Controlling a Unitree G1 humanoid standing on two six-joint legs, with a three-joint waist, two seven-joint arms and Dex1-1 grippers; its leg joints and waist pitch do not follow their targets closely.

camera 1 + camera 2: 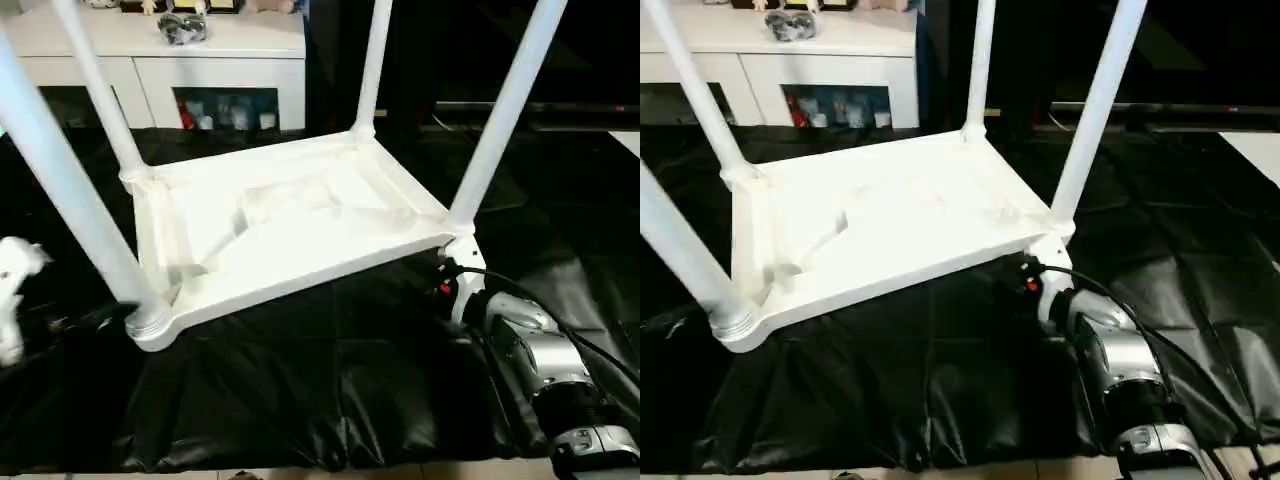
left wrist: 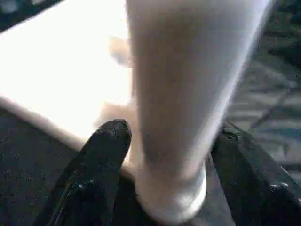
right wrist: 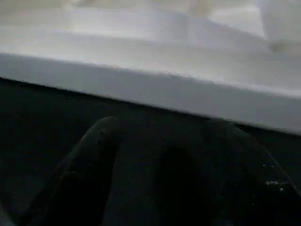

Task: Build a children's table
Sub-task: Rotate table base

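The children's table lies upside down on a black sheet, its white tabletop (image 1: 290, 220) showing the ribbed underside. Its white legs stand up from the corner sockets: near left (image 1: 70, 190), far left (image 1: 95, 90), far right (image 1: 372, 70), near right (image 1: 505, 120). My left gripper (image 2: 169, 132) straddles the base of the near-left leg (image 2: 188, 94), one black finger (image 2: 110, 136) on each side, jaws open. My right gripper (image 3: 164, 127) is open and empty, low over the sheet, facing the tabletop's side edge (image 3: 150, 89) by the near-right corner (image 1: 455, 245).
A white cabinet (image 1: 200, 60) with small items on top stands behind the table. The black sheet (image 1: 300, 380) covers the floor up to its near edge. My silver right forearm (image 1: 530, 350) with its cable lies at the near right.
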